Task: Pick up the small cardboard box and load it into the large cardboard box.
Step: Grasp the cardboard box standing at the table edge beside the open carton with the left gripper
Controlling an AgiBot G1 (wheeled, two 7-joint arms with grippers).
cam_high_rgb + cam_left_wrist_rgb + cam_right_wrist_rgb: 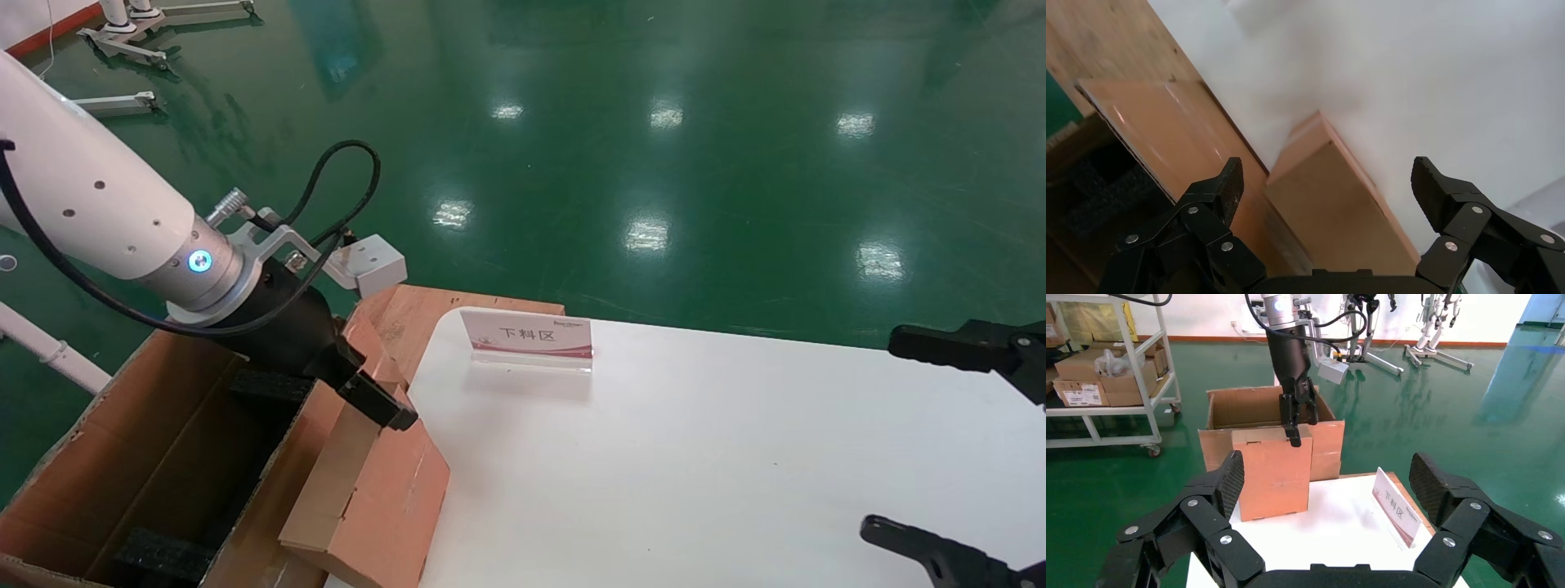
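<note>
The small cardboard box (372,490) stands on edge at the left rim of the white table (695,474), leaning against the large cardboard box (122,441). My left gripper (372,400) hovers right at its upper edge. In the left wrist view the left gripper (1330,177) is open, its fingers (1229,184) straddling the small box's (1333,214) narrow top side without clamping it. The right wrist view shows the small box (1272,471) in front of the large box (1248,407), with the left gripper (1296,425) at its top. My right gripper (899,441) stays open at the table's right side.
A white and pink sign (527,336) stands at the table's far edge. Black foam blocks (159,555) lie inside the large box. Its flap (1168,135) lies beside the small box. A shelf cart with cartons (1107,373) stands on the green floor beyond.
</note>
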